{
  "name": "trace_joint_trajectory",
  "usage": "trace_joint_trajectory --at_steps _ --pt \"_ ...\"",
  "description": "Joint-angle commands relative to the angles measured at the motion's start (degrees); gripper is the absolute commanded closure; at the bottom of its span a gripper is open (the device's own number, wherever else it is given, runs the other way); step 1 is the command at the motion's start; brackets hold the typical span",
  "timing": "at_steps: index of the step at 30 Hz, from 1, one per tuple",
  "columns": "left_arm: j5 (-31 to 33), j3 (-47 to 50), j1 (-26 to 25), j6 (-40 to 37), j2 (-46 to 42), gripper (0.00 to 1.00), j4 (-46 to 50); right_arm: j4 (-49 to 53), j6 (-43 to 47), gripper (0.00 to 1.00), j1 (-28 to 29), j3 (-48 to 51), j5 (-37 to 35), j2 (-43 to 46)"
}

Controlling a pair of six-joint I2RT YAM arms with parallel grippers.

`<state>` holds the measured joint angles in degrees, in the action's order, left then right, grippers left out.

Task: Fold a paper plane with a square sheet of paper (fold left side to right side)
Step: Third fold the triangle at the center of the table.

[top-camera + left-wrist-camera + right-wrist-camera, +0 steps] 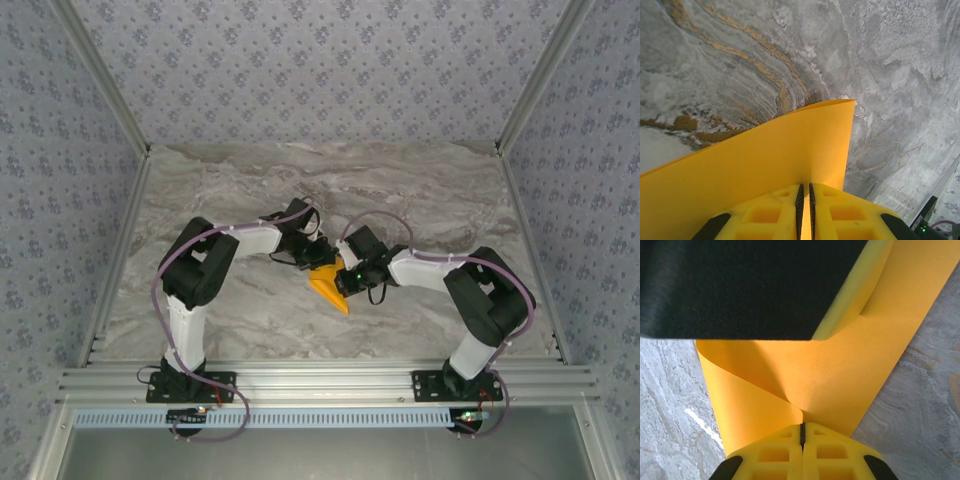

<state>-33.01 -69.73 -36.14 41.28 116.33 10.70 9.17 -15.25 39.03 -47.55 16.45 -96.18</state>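
two arms meet over the middle of the grey marbled tabletop [430, 190], seen from above. the sheet of paper [330, 288], orange-yellow, sits between the two grippers, slightly to the near side of centre, with its pointed end toward the near edge.

left gripper [805, 192]: the yellow fingers are drawn almost together, leaving a thin slit, and are over the sheet, not gripping it. beyond the fingers the paper spreads away as a broad bowed panel, one free corner showing against the marble.

right gripper [801, 426]: the fingers are pressed tight together and nip the paper where two layers converge into a crease. from the pinch one layer curls to the left and one spreads to the right.

a dark, blurred surface with a yellow edge lies across the upper part of the right wrist view, over the paper; what it is cannot be told. the sheet is curved, not lying flat.
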Motion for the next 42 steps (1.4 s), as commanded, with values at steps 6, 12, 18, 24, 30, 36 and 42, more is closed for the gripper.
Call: trace_joint_trajectory --at_steps 6,12,18,24,30,36,42 --pt "1.74 -4.32 0.46 -3.89 -0.54 0.81 8.21 4.80 -0.57 1.00 1.56 2.35 -0.99 -2.52" --pt "2.03 -6.58 2.52 -5.89 -2.08 0.80 11.02 4.37 -0.74 1.00 2.00 2.97 -0.38 -2.45" --pt "3.04 -1.55 3.73 -6.44 -8.57 0.86 10.45 4.45 -0.43 1.00 2.13 2.66 -0.28 -2.53" --pt "-1.77 6.71 1.49 -2.85 -14.50 0.90 4.16 4.43 -0.36 1.00 2.23 2.56 -0.41 -2.60" --pt "-1.61 8.98 -1.29 -0.41 -13.70 0.90 2.07 4.74 -0.31 1.00 2.33 2.35 -0.55 -2.72" --pt "-1.33 8.81 -3.19 0.23 -10.63 0.90 1.22 5.06 -0.28 1.00 2.47 2.03 -0.74 -2.87" --pt "1.19 10.65 -3.70 0.24 -9.90 0.90 1.78 5.26 -0.30 1.00 2.46 1.94 -0.82 -2.97"
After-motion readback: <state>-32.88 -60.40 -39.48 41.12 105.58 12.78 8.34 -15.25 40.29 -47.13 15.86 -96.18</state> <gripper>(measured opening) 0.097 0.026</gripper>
